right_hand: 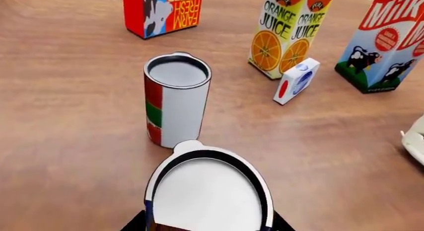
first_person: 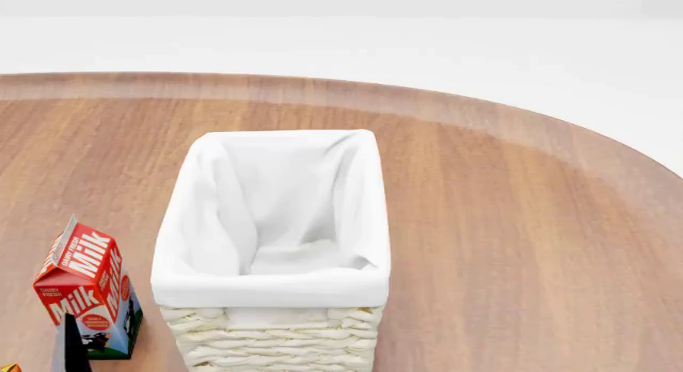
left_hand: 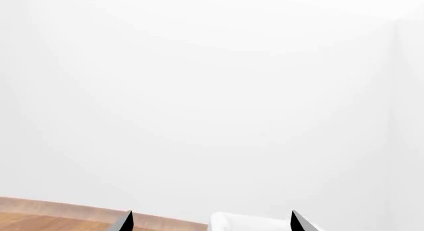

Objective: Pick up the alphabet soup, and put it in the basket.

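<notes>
The alphabet soup (right_hand: 206,191) fills the near part of the right wrist view: a pale silvery top with a dark rim and a blue edge. My right gripper (right_hand: 208,220) is shut on it, with a dark finger pressed against each side. The soup is out of the head view. The basket (first_person: 267,288), cream wicker with a white cloth lining, stands empty at the middle of the round wooden table. My left gripper (left_hand: 212,220) is open with nothing between its fingers; a white corner of the basket (left_hand: 251,223) shows beyond them.
A red, white and green can (right_hand: 176,104) stands just beyond the soup. Farther off are a butter carton (right_hand: 162,12), an orange juice carton (right_hand: 288,30), a small white box (right_hand: 297,81) and a milk carton (right_hand: 388,39). A milk carton (first_person: 85,288) stands left of the basket.
</notes>
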